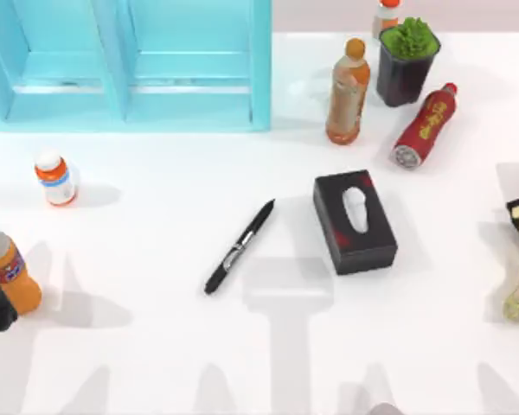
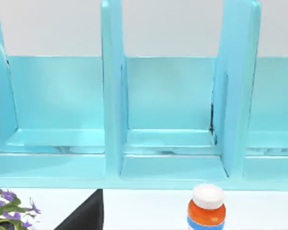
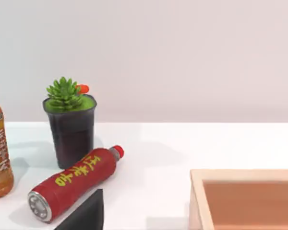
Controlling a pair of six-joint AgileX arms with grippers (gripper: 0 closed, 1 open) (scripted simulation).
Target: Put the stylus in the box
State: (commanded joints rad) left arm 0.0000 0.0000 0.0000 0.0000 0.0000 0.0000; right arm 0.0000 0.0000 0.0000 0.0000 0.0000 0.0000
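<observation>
Left tool (image 2: 86,215): you see a black wedge of it at the edge of the left wrist view. You cannot tell how far this tool is open, and nothing is seen in its hold. Beyond it stand a small orange bottle with a white cap (image 2: 206,208) and a turquoise shelf unit with upright dividers (image 2: 113,96).

Right tool (image 3: 86,215): a matching black wedge shows in the right wrist view. You cannot tell its opening either, and nothing is seen in its hold. Near it a red bottle with yellow lettering (image 3: 72,184) lies on its side. Behind that bottle stands a dark cup holding a green plant (image 3: 69,129). An open tan box (image 3: 245,201) sits well apart from both.

On the white surface (image 1: 156,363), the slim black stylus with a silver clip (image 1: 240,246) lies flat and diagonal near the centre. It is outside any box. The black tissue box (image 1: 355,222) sits just beside it on the right, not touching. An amber drink bottle with an orange cap (image 1: 347,91) stands beyond the tissue box, next to the cup.
</observation>
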